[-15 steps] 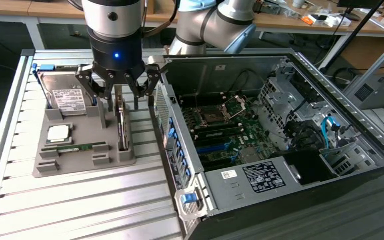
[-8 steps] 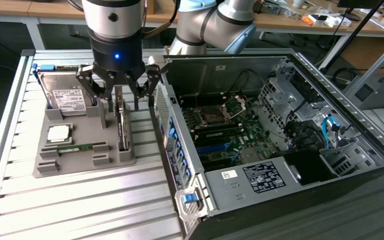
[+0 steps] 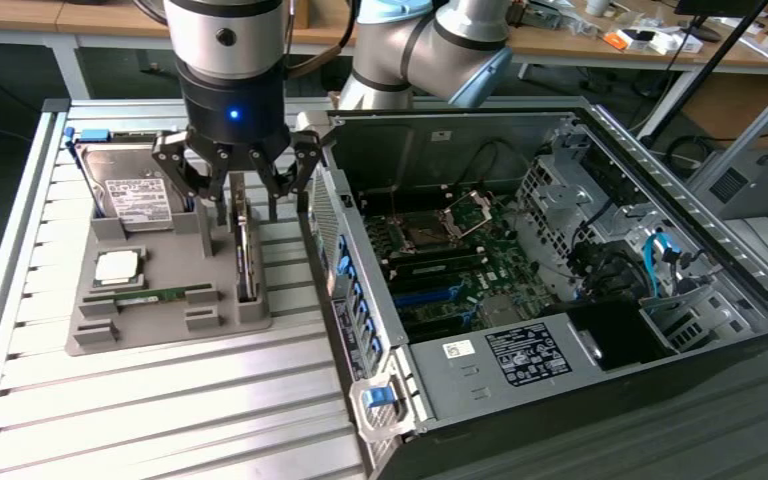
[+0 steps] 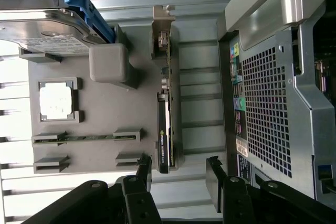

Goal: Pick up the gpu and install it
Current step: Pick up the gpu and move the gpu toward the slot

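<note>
The gpu (image 3: 243, 252) stands on its long edge in a slot of the grey holder tray (image 3: 157, 335), a thin dark card beside the open computer case (image 3: 704, 270). In the wrist view the gpu (image 4: 165, 108) runs lengthwise, with its silver bracket (image 4: 161, 24) at the far end. My gripper (image 3: 235, 185) hangs directly above the card's near part, open, its fingers (image 3: 181, 178) spread on either side and nothing between them. In the wrist view the gripper (image 4: 178, 174) sits over the card's near end, not touching it.
The tray also holds a hard drive (image 3: 137, 192) with a blue frame, a square processor (image 3: 120, 265) and a memory stick (image 3: 152, 296). The case's motherboard (image 3: 438, 255) lies exposed. The case wall (image 3: 344, 250) rises close beside the gpu. The slatted metal table (image 3: 157, 420) extends to the front.
</note>
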Robot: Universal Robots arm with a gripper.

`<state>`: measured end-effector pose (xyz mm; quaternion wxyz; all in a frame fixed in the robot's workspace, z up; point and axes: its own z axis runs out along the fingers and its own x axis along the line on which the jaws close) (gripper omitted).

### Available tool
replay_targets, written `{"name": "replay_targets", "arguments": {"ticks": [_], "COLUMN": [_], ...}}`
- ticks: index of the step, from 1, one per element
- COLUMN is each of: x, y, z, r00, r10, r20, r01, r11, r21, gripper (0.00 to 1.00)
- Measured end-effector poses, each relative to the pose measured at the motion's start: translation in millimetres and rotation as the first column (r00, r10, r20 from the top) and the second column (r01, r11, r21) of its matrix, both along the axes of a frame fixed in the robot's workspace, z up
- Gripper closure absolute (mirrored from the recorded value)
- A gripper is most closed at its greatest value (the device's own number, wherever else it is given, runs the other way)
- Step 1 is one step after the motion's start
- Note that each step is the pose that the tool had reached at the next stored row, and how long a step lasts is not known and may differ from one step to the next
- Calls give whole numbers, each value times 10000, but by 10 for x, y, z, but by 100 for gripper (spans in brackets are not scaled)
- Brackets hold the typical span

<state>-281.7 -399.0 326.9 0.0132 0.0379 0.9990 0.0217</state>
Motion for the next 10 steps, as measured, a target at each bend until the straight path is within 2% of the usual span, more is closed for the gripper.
{"name": "replay_targets", "arguments": {"ticks": [10], "x": [0], "y": [0], "z": [-21], "r00": [10000], "r10": [0], "r20": [0], "r01": [0], "r11": [10000], "r21": [0], "gripper": [46]}}
